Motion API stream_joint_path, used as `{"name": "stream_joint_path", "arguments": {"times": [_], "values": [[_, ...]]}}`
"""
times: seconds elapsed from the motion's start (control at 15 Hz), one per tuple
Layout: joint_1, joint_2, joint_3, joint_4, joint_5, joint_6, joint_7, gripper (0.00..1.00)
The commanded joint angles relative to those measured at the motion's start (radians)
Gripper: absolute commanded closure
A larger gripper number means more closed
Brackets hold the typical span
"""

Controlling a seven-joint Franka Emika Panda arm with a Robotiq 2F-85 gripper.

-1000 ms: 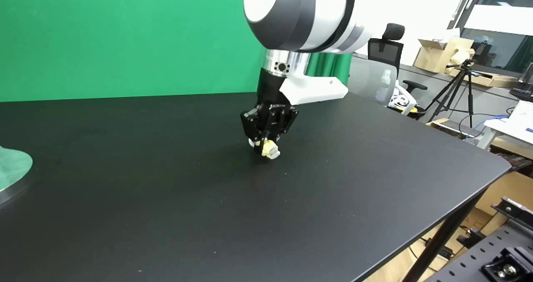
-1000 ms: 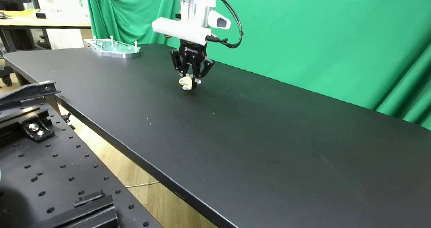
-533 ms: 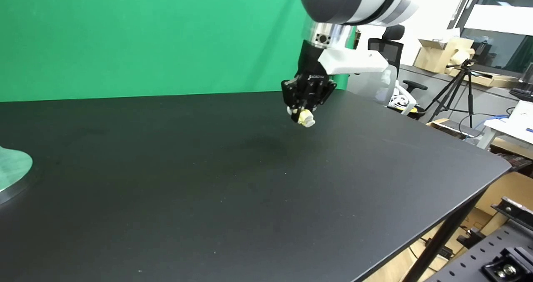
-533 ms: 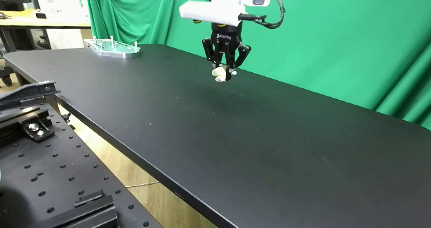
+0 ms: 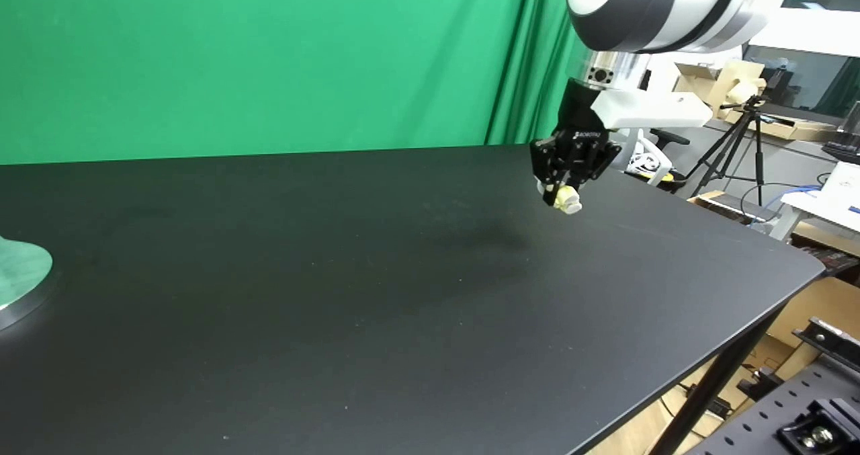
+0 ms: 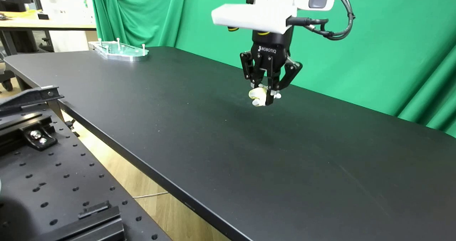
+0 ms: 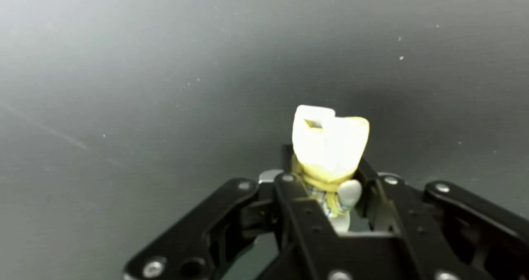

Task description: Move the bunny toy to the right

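Note:
The bunny toy is a small cream-white figure with yellow parts. It is between the fingers of my gripper in both exterior views, where the toy (image 5: 568, 200) (image 6: 257, 95) sticks out at the fingertips. My gripper (image 5: 559, 191) (image 6: 263, 92) points down and is shut on the toy. Shadow on the table shows apart from the toy, so it is held above the surface. In the wrist view the toy's pale end (image 7: 328, 143) juts forward from between the fingers (image 7: 326, 164); its patterned middle is partly hidden by them.
The dark table (image 5: 302, 273) spreads below the gripper. A clear-and-green tray with posts (image 6: 121, 52) stands at its far left end. A pale green rounded plate (image 5: 23, 270) is at the left edge. A black perforated panel (image 6: 71, 178) lies beside the table. A green curtain (image 6: 338, 38) hangs behind.
My gripper has risen off the table with the toy in it and moved right in both exterior views. It stays shut on the toy throughout.

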Motion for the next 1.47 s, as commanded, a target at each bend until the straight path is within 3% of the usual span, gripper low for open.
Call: {"name": "stream_joint_path", "arguments": {"times": [0.0,0.53,0.6,0.67,0.8,1.13,1.33,1.4], "values": [[-0.065,0.010,0.040,-0.010,0.056,-0.032,-0.052,0.92],[-0.156,0.090,0.096,-0.005,0.101,0.046,-0.172,0.92],[-0.166,0.100,0.103,-0.002,0.098,0.054,-0.188,0.77],[-0.173,0.108,0.108,0.001,0.094,0.060,-0.199,0.44],[-0.191,0.117,0.124,0.005,0.094,0.073,-0.220,0.38],[-0.232,0.104,0.166,0.003,0.103,0.086,-0.253,0.04],[-0.215,0.067,0.152,-0.005,0.090,0.067,-0.230,0.00],[-0.233,0.050,0.175,-0.005,0.111,0.050,-0.240,0.00]]}}
